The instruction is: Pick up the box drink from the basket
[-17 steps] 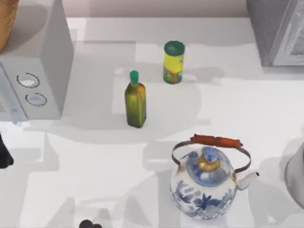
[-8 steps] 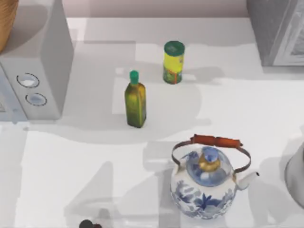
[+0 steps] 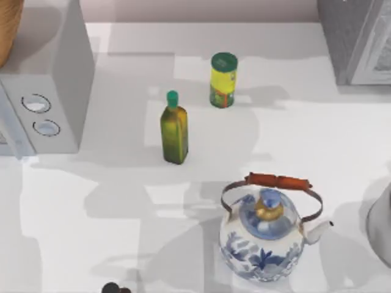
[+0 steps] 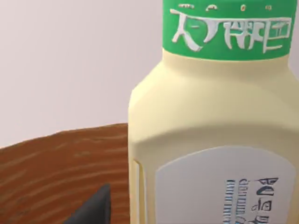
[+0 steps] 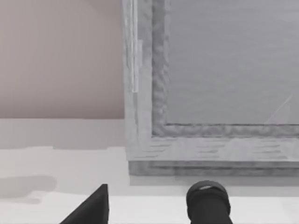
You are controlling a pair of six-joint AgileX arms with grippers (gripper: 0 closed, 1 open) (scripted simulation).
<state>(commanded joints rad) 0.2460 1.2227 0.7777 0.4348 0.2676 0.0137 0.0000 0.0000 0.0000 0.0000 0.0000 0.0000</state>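
Pale yellow box drink (image 4: 205,135) looms before your left fingers (image 4: 96,207), above the brown basket (image 4: 56,172); their grip unclear.

The box drink (image 4: 205,140) has a pale creamy yellow body, a bright green neck band printed with white characters, and a white label panel with small blue-green print. Beside it the basket (image 4: 56,172) is reddish brown with darker wavy grain lines; from above its edge (image 3: 9,27) looks tan. A dark charcoal fingertip (image 4: 96,210) of the left end effector shows against it. The table (image 3: 293,134) is white with grey shadows. The bottle (image 3: 174,131) is olive green with a green cap. The can (image 3: 223,80) is yellow with a dark green lid and a green and orange base. The kettle (image 3: 264,241) is white with blue floral painting, a gold knob and an orange-brown handle grip.
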